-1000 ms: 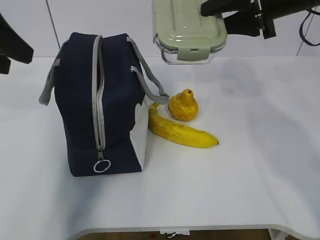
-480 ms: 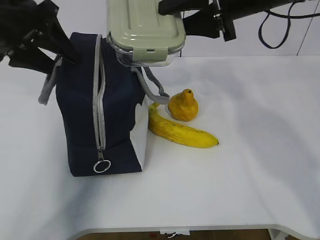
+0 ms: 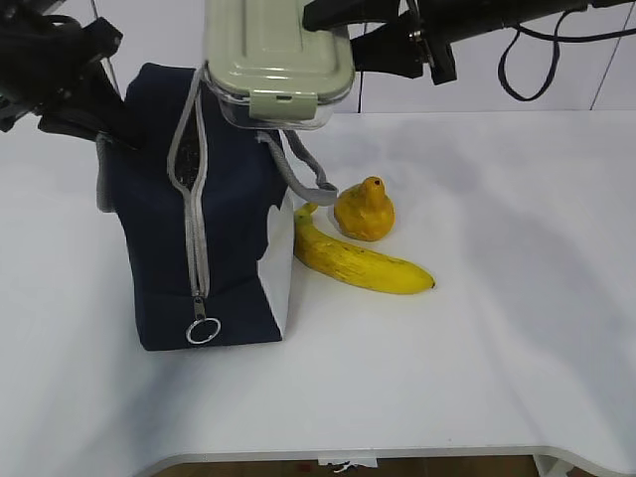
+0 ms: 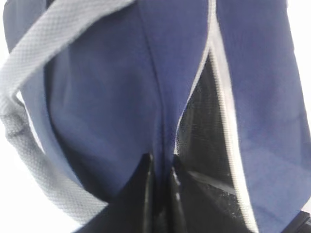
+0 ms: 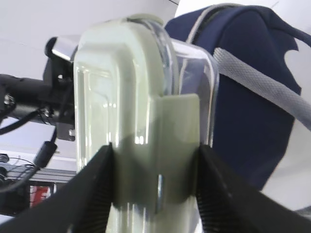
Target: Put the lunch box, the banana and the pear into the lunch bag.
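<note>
Clamped on both sides of the box, your right gripper holds it by one end; the right wrist view shows the ribbed fingers pressed to the green lid and the clear base. Your left gripper is pinched shut on a fold of the bag just beside the zipper, pulling the slot open. That pinch reads only from the left wrist view; in the exterior view the left arm is a dark mass at the bag's upper left and its fingertips are not visible.

You see the box hanging over the bag's top, right of the zipper line, its upper edge cut off by the frame. Whether it touches the fabric cannot be told. The left wrist view shows the dark lining inside the opening, a narrow wedge that widens toward the gripper; the exterior view shows only a thin split near the top, with the undone zipper's edges lying together below down to the ring pull.

On the table, the pear and banana lie just right of the bag, touching each other, the banana's near end close to the white patch. One grey handle droops toward the pear. Wide bare table lies right and in front.
</note>
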